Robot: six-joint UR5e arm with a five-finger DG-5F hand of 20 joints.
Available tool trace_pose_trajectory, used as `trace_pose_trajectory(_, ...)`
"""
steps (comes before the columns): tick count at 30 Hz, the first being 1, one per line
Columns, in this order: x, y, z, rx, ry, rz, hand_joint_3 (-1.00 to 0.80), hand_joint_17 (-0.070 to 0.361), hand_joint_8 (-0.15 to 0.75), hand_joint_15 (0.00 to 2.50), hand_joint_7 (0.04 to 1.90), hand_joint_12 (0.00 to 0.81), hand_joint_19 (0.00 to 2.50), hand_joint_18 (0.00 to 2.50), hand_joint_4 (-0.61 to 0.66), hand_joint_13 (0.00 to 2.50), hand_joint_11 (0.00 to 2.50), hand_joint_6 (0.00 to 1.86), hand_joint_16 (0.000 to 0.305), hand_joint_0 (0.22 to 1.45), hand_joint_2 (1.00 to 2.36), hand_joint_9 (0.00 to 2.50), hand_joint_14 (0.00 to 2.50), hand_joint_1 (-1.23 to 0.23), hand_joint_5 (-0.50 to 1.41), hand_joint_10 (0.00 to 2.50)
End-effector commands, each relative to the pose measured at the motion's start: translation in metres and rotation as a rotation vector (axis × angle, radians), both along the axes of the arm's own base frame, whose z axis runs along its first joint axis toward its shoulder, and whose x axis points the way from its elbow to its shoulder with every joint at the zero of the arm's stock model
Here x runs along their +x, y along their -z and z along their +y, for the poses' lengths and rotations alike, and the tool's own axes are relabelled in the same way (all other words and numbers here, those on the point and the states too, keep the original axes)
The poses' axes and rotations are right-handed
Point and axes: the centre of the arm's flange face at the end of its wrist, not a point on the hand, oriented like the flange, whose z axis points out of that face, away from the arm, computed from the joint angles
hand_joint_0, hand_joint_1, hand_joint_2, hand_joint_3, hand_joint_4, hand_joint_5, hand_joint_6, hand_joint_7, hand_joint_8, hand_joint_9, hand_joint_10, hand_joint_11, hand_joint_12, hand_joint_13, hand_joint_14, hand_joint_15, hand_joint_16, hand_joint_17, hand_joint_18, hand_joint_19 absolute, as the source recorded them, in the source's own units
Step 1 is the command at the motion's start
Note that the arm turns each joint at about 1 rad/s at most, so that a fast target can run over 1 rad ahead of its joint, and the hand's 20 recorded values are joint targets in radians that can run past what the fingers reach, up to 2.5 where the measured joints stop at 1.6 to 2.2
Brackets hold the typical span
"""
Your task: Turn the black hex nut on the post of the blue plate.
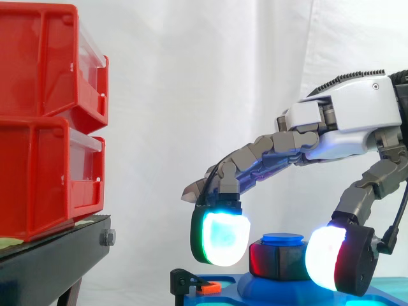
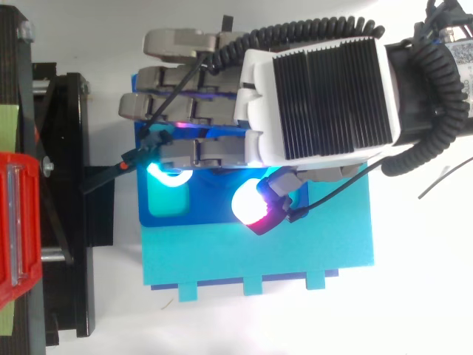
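One black hex nut (image 1: 278, 260), squat, blue-capped

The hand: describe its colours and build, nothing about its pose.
The hand has a rounded white shell, with a black ribbed panel on its back. Its fingers are chains of grey links. Thick pads at the tips glow white and cyan, one tinged red.

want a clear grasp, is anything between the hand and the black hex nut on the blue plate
Nothing visible does. In the side view the hand arches over the black hex nut with only air between. The orange clip sits aside, at the left edge of the blue plate.
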Motion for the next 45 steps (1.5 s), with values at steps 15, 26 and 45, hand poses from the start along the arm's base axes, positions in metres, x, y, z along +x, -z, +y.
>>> trace_pose_trajectory(15, -0.0042, 0.0025, -0.0063, -0.006, 0.001, 0.025, -0.5, 0.116, 0.199, 0.04, 0.98, 0.332, 0.05, 0.11, 0.16, 0.31, 0.0, 0.5, 0.051, 0.51, 1.0, 0.21, 0.0, -0.76, -0.24, 0.0)
trace_pose_trajectory(26, -0.0047, 0.0027, -0.0087, -0.006, 0.005, 0.026, -0.46, 0.109, 0.187, 0.04, 1.07, 0.313, 0.06, 0.13, 0.15, 0.32, 0.0, 0.5, 0.048, 0.57, 1.0, 0.23, 0.0, -0.79, -0.22, 0.0)
trace_pose_trajectory(45, -0.0045, 0.0024, -0.0097, -0.006, 0.005, 0.023, -0.4, 0.106, 0.184, 0.04, 1.16, 0.308, 0.06, 0.15, 0.12, 0.34, 0.0, 0.5, 0.047, 0.6, 1.01, 0.24, 0.0, -0.8, -0.21, 0.0)
